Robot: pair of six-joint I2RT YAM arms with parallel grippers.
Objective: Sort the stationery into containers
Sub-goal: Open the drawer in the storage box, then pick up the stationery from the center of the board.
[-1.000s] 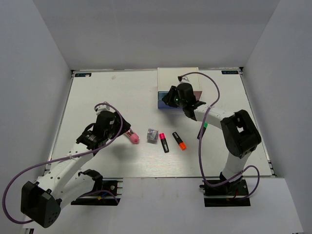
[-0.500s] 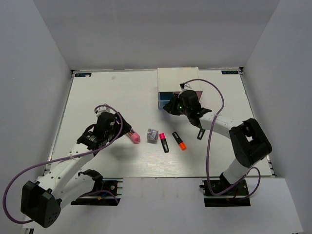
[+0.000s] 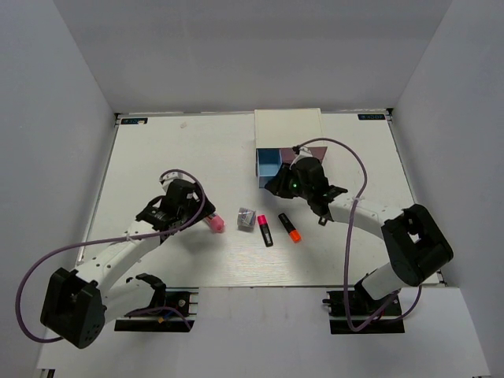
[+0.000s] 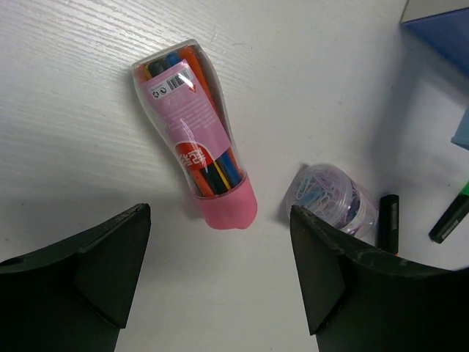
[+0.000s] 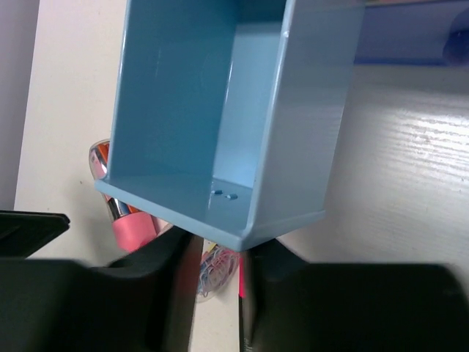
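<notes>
- Left gripper (image 4: 220, 238): its jaws are standing wide apart and grasping nothing. Its two dark fingers (image 4: 88, 271) are hanging on either side of the pink cap end of the pink stubby cylinder (image 4: 194, 154), with no contact visible.
- Pink stubby cylinder: a clear tube of coloured pens with a pink label. It is lying on its side on the white table (image 3: 157, 157), slanted, with its cap nearest the fingers.
- Small clear tub of paper clips (image 4: 333, 196): it is resting on the table just to the right of the cylinder, apart from it.
- Pink-capped highlighter (image 3: 264, 229) and orange-capped highlighter (image 3: 290, 227): they are lying side by side beyond the tub, not touching.
- Green-capped highlighter (image 4: 453, 213): it is lying further right, beside the right arm.
- Right gripper (image 5: 212, 264): it is opening by the front wall of the light blue drawer (image 5: 190, 95), with nothing between its fingers.
- Light blue drawer: it is sitting pulled out in front of the white cabinet (image 3: 288, 124), and its visible interior is showing no stationery.
</notes>
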